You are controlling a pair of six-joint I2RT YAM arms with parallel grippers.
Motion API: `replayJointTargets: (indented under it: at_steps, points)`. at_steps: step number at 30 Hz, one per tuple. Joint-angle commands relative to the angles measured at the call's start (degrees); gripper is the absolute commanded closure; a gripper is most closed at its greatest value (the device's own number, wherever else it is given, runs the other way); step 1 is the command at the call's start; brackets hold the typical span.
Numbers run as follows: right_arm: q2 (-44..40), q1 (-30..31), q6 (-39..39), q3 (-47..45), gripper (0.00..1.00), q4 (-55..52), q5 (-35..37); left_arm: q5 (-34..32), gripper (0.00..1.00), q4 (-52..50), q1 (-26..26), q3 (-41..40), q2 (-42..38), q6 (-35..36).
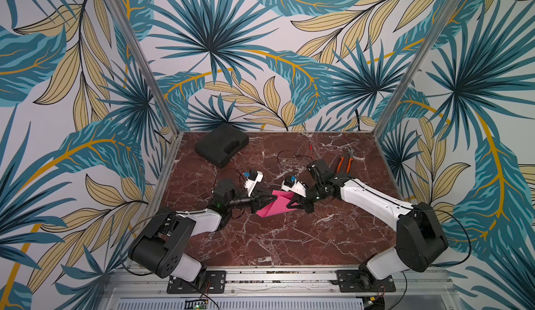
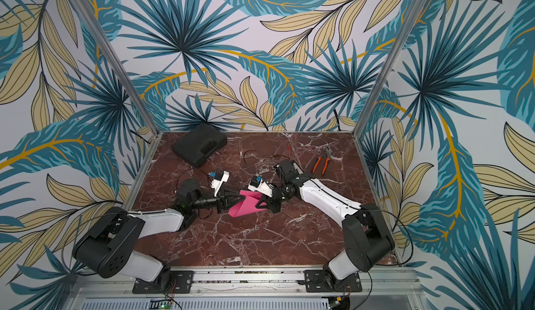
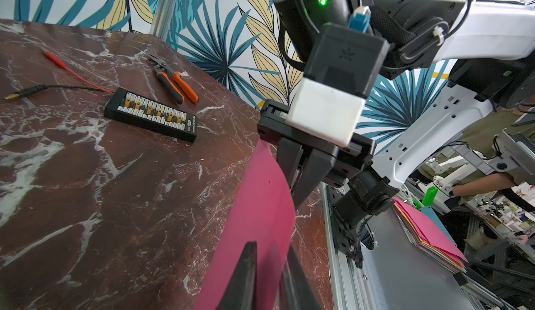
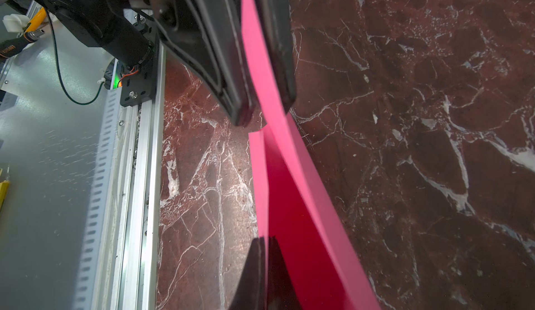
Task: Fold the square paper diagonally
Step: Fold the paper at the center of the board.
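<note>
So the right gripper (image 1: pixel 289 205) is pinched shut on one edge of the square paper (image 1: pixel 272 208). In the left wrist view its fingers (image 3: pixel 312 172) come together right at the sheet's rim, no gap I can see. The left gripper (image 1: pixel 272 199) is less clear. In the right wrist view its fingers (image 4: pixel 231 76) stand just a little apart with the pink sheet running between them, and I honestly can't tell if they're pressing it or just sitting around it. The paper itself is partly doubled over, well apart from the black case (image 1: pixel 221 145), on the side of it toward the arm bases. Part of the sheet is down on the marble table (image 1: pixel 289 242) and a flap is lifted between the two grippers. The right wrist view shows that best, with a lower pink layer under the raised one. In both top views it's just a small crumpled pink shape. The left wrist view also picks up a black connector board (image 3: pixel 152 114) that I can't make out from above, plus a stack of coloured sheets (image 3: pixel 428 236) off the table. The case only turns up in the top views. The orange-handled pliers (image 1: pixel 344 160) lie well apart from the case, along the same far stretch of table. Both arms reach in low over the marble, forearms nearly level, grippers pointing at each other almost tip to tip across the paper.
</note>
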Motion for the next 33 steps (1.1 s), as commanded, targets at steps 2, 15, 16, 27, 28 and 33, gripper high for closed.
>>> replayJointTargets:
  at_steps: [2,15,16,27,28,33]
  points:
    - [1.5,-0.2,-0.4,1.8,1.00,-1.6,-1.5,0.9,0.82,-2.1,-0.2,0.5,0.1,1.9]
    - [4.1,-0.1,-0.7,5.3,1.00,-2.9,-4.0,0.8,0.83,-5.0,-0.3,1.4,-0.2,3.3]
    - [4.3,-0.1,-0.7,5.5,1.00,-3.0,-4.1,0.8,0.85,-5.1,-0.4,1.4,-0.2,3.3]
    - [1.6,-1.0,-1.3,3.9,0.64,-5.4,-1.7,0.8,1.00,-11.1,-0.4,2.1,-3.7,6.7]
    - [1.4,-1.2,-1.2,3.7,0.64,-5.5,-1.7,0.9,1.00,-12.7,-0.4,2.3,-4.0,7.6]
    - [1.0,-1.8,-1.7,3.0,0.63,-7.0,-2.4,1.8,1.00,-21.4,-0.4,3.8,-5.6,12.5]
